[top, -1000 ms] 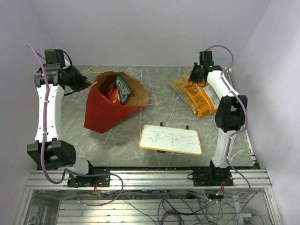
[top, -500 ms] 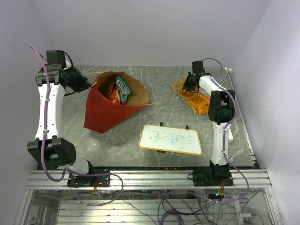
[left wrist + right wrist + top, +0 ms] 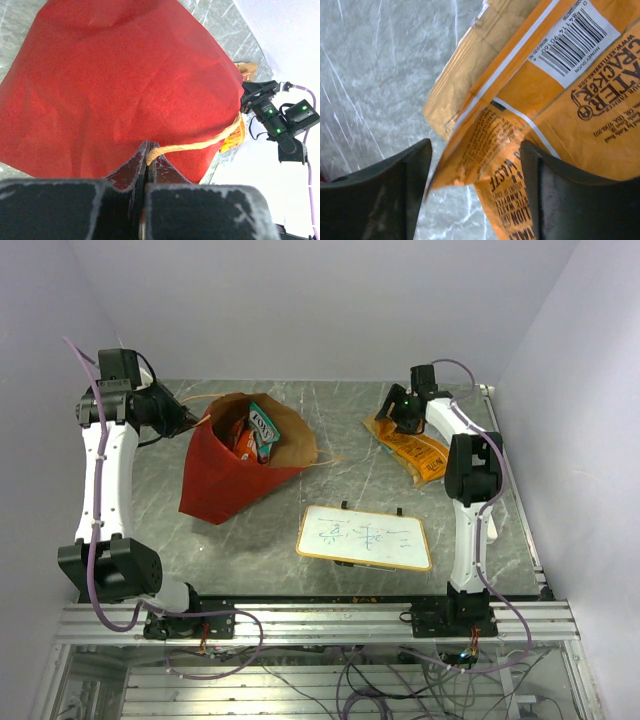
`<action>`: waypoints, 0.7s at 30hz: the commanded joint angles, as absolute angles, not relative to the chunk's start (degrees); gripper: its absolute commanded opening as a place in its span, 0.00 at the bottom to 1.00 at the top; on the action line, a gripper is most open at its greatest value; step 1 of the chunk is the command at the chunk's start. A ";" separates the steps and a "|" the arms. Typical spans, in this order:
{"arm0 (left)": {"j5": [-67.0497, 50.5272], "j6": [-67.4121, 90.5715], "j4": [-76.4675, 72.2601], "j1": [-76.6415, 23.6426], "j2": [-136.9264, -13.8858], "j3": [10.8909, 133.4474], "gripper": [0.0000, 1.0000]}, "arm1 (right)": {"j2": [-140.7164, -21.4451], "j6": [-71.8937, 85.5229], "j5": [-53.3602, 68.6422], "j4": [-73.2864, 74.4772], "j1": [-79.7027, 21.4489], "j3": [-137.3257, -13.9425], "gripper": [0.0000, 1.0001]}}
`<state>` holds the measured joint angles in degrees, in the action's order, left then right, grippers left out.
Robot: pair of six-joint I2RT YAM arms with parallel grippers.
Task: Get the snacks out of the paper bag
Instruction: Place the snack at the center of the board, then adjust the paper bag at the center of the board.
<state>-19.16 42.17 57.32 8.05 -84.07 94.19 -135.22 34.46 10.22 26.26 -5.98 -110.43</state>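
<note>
Grey marbled table (image 3: 350, 485) is seen from the top view, walled on the far, left and right sides. The paper bag (image 3: 225, 475) is held upright on the left half, its open mouth turned up and its kraft lining showing. A teal packet (image 3: 262, 430) is propped inside the mouth, with reddish packets beside it. The left gripper (image 3: 190, 421) is held at the far left rim of the bag, close to the left wall. The orange chip bag (image 3: 418, 450) is laid flat in the far right corner, well apart from the paper bag, and the right gripper (image 3: 396, 412) is poised over its far left end. A whiteboard (image 3: 365, 537) is placed near the near edge, right of centre. Bare table is left between the two bags and left of the whiteboard.

From the left wrist view, the paper bag (image 3: 115, 75) fills most of the frame. The left gripper (image 3: 148, 152) is pinched tight on the tan string handle (image 3: 200, 145), which is drawn taut toward the bag's right edge.

From the right wrist view, the right gripper (image 3: 475, 150) is spread wide. A corner of the orange chip bag (image 3: 570, 100) is framed between the fingers (image 3: 395, 190), unclamped. Bare table (image 3: 370, 75) is left to the left of it.
</note>
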 commanded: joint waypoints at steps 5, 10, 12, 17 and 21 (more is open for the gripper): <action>-23.38 42.61 54.83 8.47 -80.32 92.82 0.07 | -121.92 27.24 14.03 38.03 -4.98 -109.99 0.93; -25.51 42.88 54.26 8.38 -77.52 89.41 0.07 | -111.44 27.53 13.32 41.71 -4.26 -99.18 1.00; -25.90 42.58 53.87 8.14 -76.96 88.79 0.07 | -106.04 27.45 14.38 39.78 -4.37 -94.55 1.00; -25.02 41.70 53.77 7.95 -77.05 90.11 0.07 | -98.18 26.45 21.02 37.80 -9.91 -91.14 1.00; -24.90 41.58 54.07 7.94 -77.63 90.98 0.07 | -99.32 25.47 21.13 36.91 -19.94 -92.95 1.00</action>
